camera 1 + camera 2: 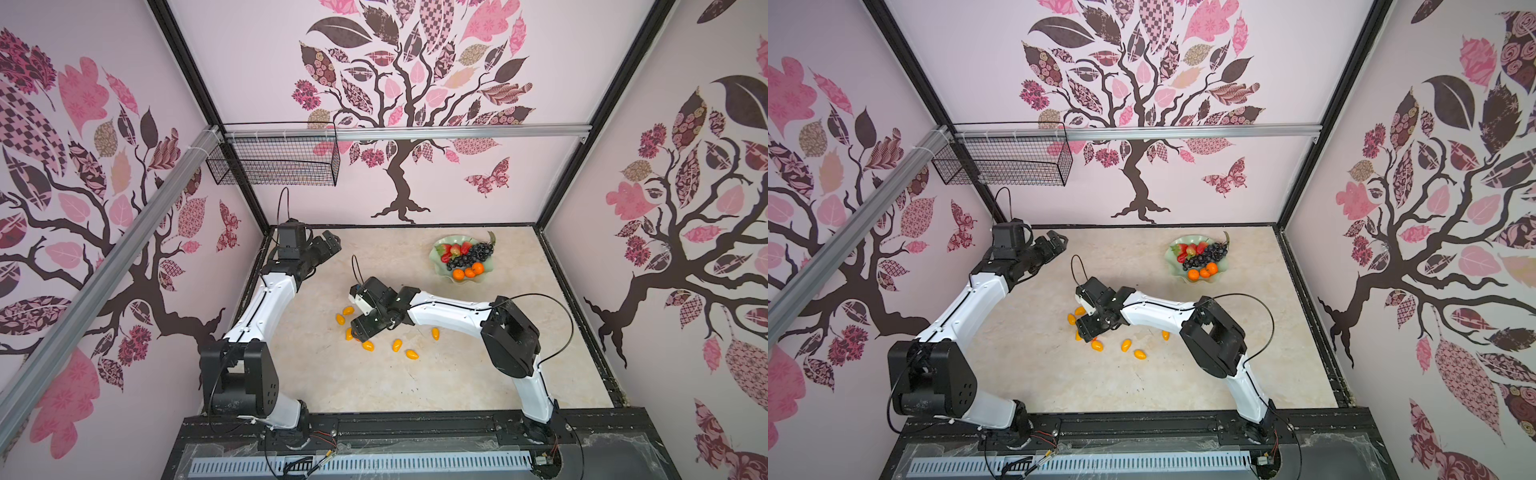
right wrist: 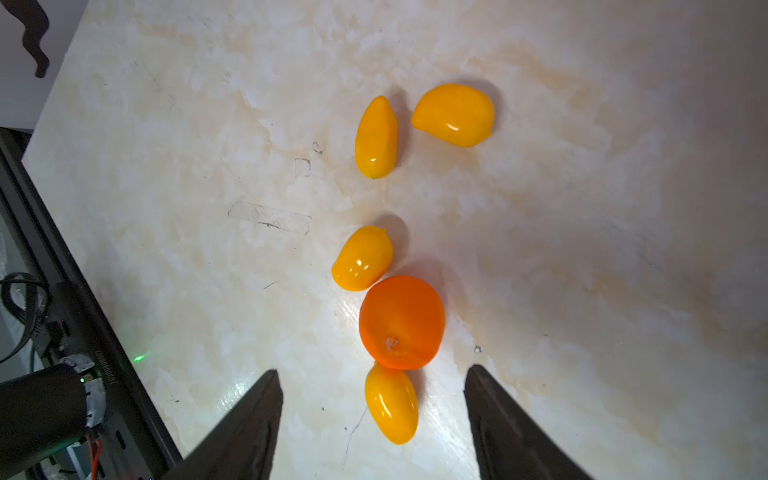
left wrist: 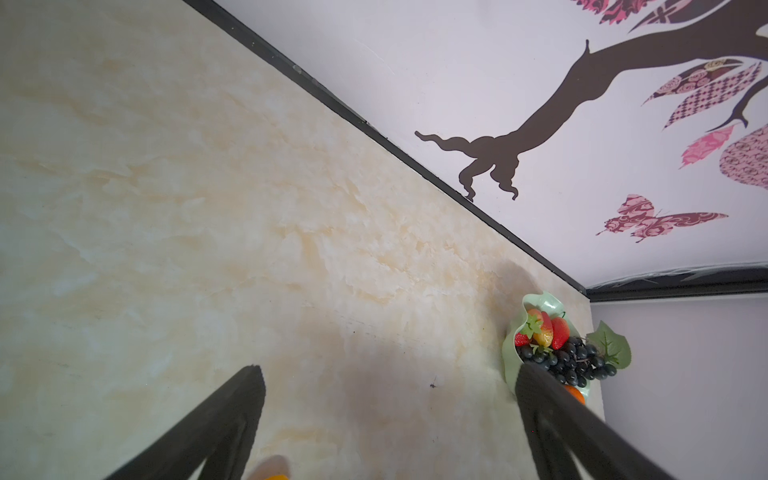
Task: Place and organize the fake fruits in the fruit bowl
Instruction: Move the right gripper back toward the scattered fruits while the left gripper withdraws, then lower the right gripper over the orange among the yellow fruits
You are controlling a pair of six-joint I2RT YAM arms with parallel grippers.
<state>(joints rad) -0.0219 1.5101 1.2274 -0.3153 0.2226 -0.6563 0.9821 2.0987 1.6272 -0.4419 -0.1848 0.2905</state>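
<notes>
Plainly, the biggest hazard was the slick marbled table (image 1: 457,374). Any hard, rounded fruit nudged on it would likely skid or roll out of reach.

The black wire basket (image 1: 274,164) hung from the rail off the 11 o'clock corner, and nothing showed inside it. It plays no part in the job.

The fruit bowl (image 1: 439,266) sat at about 1 o'clock from the table's middle. It held the grape bunch (image 1: 473,254) across its centre, strawberries (image 1: 453,250) at its 10 o'clock side and three tangerines (image 1: 468,271) at 6 o'clock. Little room seemed left, so a fruit dropped carelessly could bounce off the pile or over the wavy rim.

The left gripper (image 3: 389,368) waited near the 10 o'clock corner with its jaws spread and nothing in them. The right gripper (image 2: 372,372) hovered low at about 9 o'clock from the middle, also released and gripping nothing.

Just ahead of its fingertips (image 2: 270,378) lay a loose tangerine (image 2: 401,322), touching the nearest kumquat (image 2: 390,409), which lay between the jaws. A second kumquat (image 2: 362,258) sat just beside the tangerine's far side. Closing there could pinch both fruits at once or squirt the kumquat sideways. Two more kumquats (image 2: 376,136) lay farther off, and others were scattered around the arm.
</notes>
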